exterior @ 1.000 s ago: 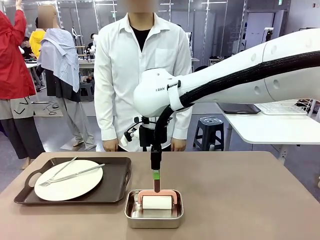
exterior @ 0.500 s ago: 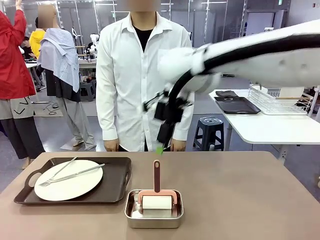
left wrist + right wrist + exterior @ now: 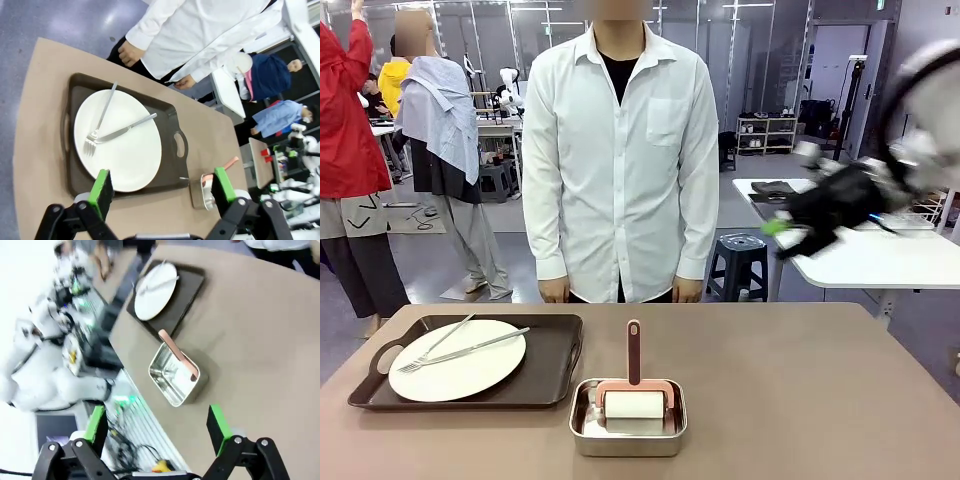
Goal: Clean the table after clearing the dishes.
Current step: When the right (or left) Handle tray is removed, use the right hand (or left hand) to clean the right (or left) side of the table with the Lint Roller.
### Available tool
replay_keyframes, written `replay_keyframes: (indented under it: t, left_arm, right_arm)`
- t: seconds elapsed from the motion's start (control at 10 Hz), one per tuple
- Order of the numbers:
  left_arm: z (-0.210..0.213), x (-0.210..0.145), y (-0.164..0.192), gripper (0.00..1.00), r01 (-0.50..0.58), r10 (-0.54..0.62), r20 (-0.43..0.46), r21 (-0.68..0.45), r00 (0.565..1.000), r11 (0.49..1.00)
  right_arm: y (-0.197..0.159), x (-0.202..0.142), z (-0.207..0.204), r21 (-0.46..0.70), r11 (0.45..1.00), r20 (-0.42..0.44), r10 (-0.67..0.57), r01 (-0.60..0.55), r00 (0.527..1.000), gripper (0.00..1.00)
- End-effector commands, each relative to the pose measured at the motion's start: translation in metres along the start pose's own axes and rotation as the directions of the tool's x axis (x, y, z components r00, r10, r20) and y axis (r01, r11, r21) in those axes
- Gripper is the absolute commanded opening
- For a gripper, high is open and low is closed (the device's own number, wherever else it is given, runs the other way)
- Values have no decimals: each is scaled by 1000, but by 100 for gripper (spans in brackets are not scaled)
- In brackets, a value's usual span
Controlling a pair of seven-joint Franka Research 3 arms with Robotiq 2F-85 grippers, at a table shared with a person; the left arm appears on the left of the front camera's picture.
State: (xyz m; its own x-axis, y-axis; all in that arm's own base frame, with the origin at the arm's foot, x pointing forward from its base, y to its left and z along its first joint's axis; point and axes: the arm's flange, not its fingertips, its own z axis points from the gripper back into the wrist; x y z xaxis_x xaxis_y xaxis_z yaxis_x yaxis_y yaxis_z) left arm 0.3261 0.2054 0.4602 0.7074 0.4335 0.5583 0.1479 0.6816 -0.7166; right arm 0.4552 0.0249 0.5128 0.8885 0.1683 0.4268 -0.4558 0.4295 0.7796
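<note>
tabletop (image 3: pixel 800 400): taupe-brown, mostly bare; tray, pan and roller sit on the robot's-left and middle part
tray (image 3: pixel 555 360): dark brown with handles, flat on the tabletop at the left in the front view
plate (image 3: pixel 470 382): white, round, lying in the tray
fork (image 3: pixel 102 117): on the plate, handle pointing toward the person's side
knife (image 3: pixel 127 129): on the plate, crossing close to the fork's tines, handle toward the pan
steel pan (image 3: pixel 628 440): just right of the tray at the near edge; cannot tell if they touch
lint roller (image 3: pixel 633 405): white roll resting in the pan, pink handle sticking up, nothing gripping it
left gripper (image 3: pixel 162 185): high above the tray end of the tabletop, jaws wide apart, nothing between them
right gripper (image 3: pixel 156 426): jaws wide apart and empty, well to the right of the pan; in the front view motion-blurred, up at the right before the white side table (image 3: pixel 860 262)
person (image 3: pixel 620 150): white shirt, standing at the far edge, arms down at sides
</note>
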Motion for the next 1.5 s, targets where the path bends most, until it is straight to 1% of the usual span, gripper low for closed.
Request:
replay_keyframes:
  t: [0.0,0.1,0.2,0.3,0.4,0.5,0.6,0.7,0.8,0.9,1.4]
  left_arm:
    - [2,0,1,100,6,-6,9,-18,1000,1000]
    - [2,0,1,100,6,-6,9,-18,1000,1000]
    - [2,0,1,100,6,-6,9,-18,1000,1000]
    - [2,0,1,100,6,-6,9,-18,1000,1000]
    - [2,0,1,100,6,-6,9,-18,1000,1000]
    - [2,0,1,100,6,-6,9,-18,1000,1000]
    - [2,0,1,100,6,-6,9,-18,1000,1000]
    - [2,0,1,100,6,-6,9,-18,1000,1000]
    - [2,0,1,100,6,-6,9,-18,1000,1000]
    - [2,0,1,100,6,-6,9,-18,1000,1000]
    - [2,0,1,100,6,-6,9,-18,1000,1000]
  right_arm:
    - [-31,-94,55,132,974,436,-225,185,872,100]
    - [-48,-131,89,194,948,531,-318,252,786,100]
    - [-62,-167,118,263,907,606,-420,328,676,100]
    - [-69,-196,133,320,874,658,-483,366,578,100]
    - [-75,-223,140,374,832,685,-546,409,483,100]
    - [-79,-247,139,452,785,699,-607,424,378,100]
    - [-85,-264,133,481,754,709,-634,447,307,100]
    - [-89,-264,125,467,745,705,-639,477,308,100]
    - [-97,-257,118,465,725,678,-661,508,321,100]
    - [-122,-245,201,455,755,698,-632,473,338,100]
    - [-122,-245,201,455,755,698,-632,473,338,100]
